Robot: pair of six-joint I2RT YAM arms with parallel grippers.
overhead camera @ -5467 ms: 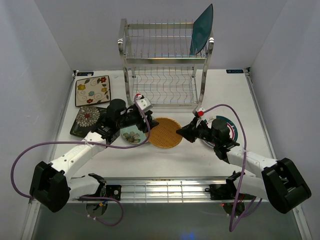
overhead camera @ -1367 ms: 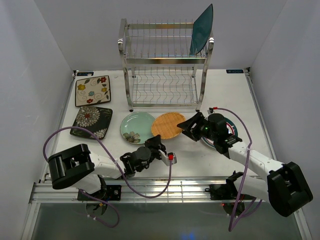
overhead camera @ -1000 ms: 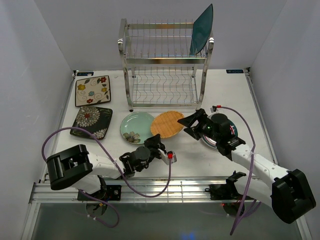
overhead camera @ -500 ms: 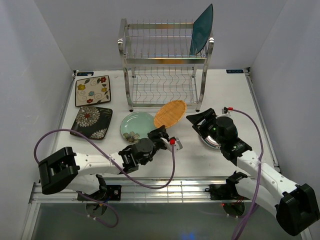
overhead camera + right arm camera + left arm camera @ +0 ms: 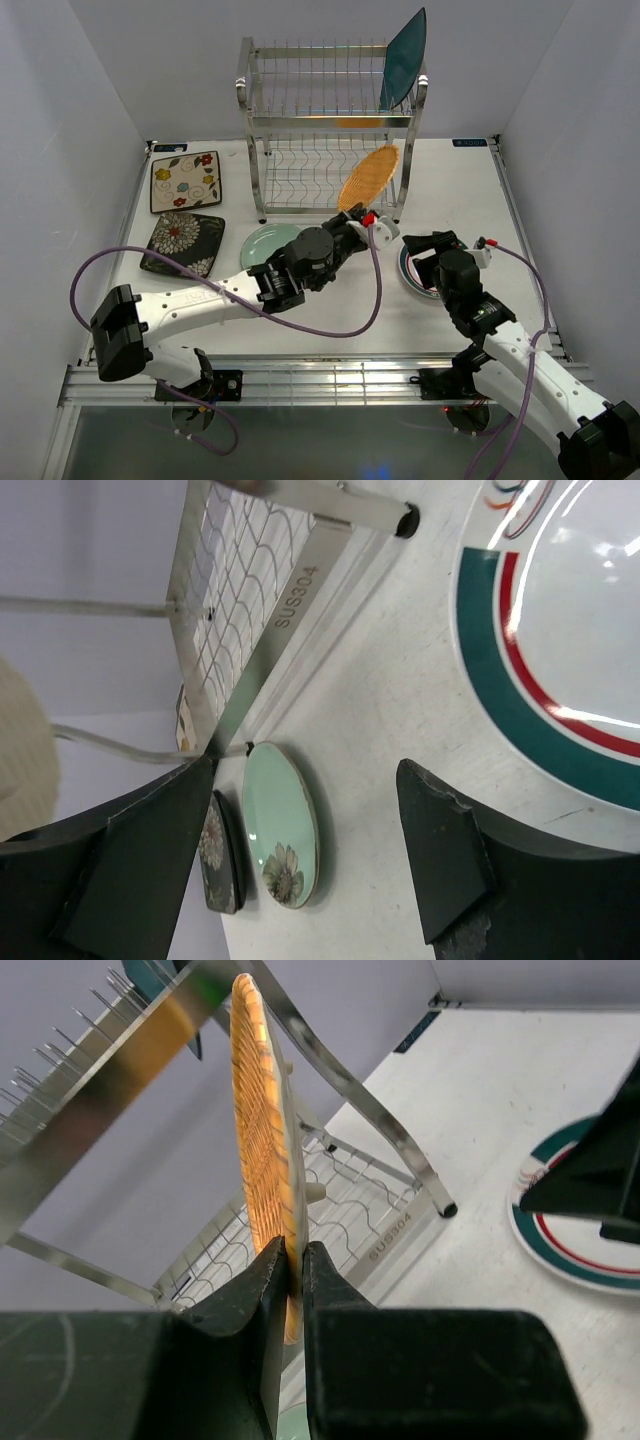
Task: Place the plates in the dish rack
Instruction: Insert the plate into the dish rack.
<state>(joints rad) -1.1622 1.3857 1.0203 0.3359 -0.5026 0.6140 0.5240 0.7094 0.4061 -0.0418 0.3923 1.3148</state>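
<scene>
My left gripper [image 5: 360, 216] [image 5: 295, 1260] is shut on the lower rim of the woven orange plate [image 5: 368, 174] [image 5: 262, 1130]. It holds the plate on edge, off the table, in front of the right end of the dish rack's [image 5: 325, 130] [image 5: 345, 1075] lower tier. A teal plate [image 5: 404, 58] stands in the upper tier at the right. My right gripper [image 5: 428, 244] [image 5: 305, 770] is open and empty above the left side of the white striped plate [image 5: 410, 272] [image 5: 570, 630]. The pale green plate [image 5: 262, 246] [image 5: 280, 825] lies flat under the left arm.
A dark floral plate [image 5: 183, 243] [image 5: 216, 852] and a cream floral plate [image 5: 186, 181] lie at the table's left. The rack's base bar [image 5: 290, 600] and right corner post [image 5: 405, 170] stand close to the raised plate. White walls close in on three sides.
The left arm has taken the orange plate from the right gripper and carried it up and away to the rack's right front, turning it on edge. The right gripper pulled back over the striped plate.
</scene>
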